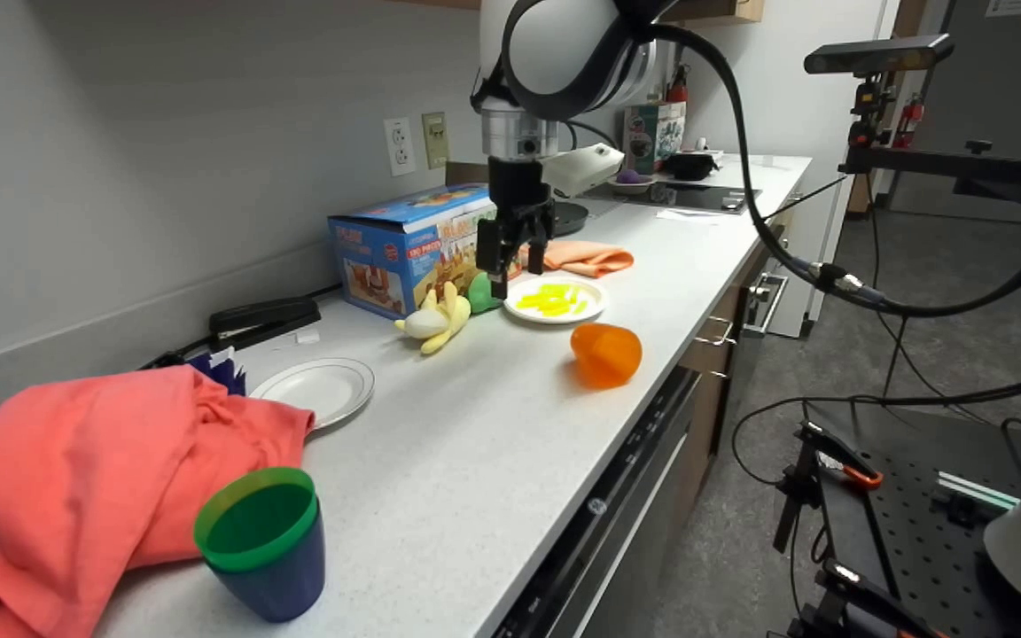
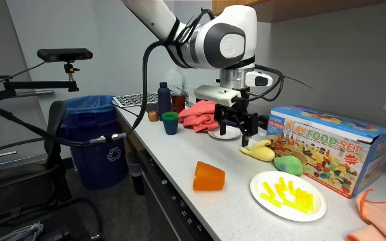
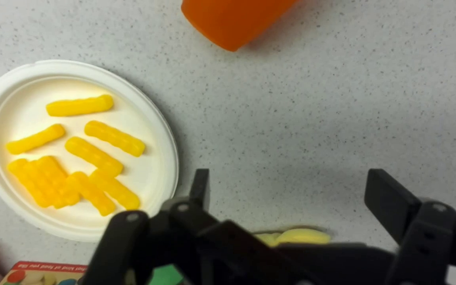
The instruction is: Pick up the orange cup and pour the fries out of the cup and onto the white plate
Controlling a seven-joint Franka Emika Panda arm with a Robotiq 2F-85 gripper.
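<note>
The orange cup point(image 1: 606, 354) lies on its side on the counter near the front edge; it also shows in an exterior view point(image 2: 209, 176) and, partly cut off, at the top of the wrist view point(image 3: 236, 19). The white plate point(image 2: 257, 187) sits on the counter nearby, with several yellow fries point(image 2: 303, 199) spread on it. The plate point(image 3: 160, 130) and fries point(image 3: 113, 138) also show at the left of the wrist view. My gripper point(image 3: 288, 178) is open and empty, pointing down above the counter, beside the plate and apart from the cup. The cup's inside is hidden.
A yellow plush banana point(image 2: 260, 151) and green toy point(image 2: 289, 165) lie by the play food box point(image 2: 323, 150) against the wall. A plain white plate point(image 1: 324, 390), coral cloth point(image 1: 120, 470) and green cup point(image 1: 267, 532) stand farther along. A peach cloth point(image 1: 586, 257) lies behind the fries' plate.
</note>
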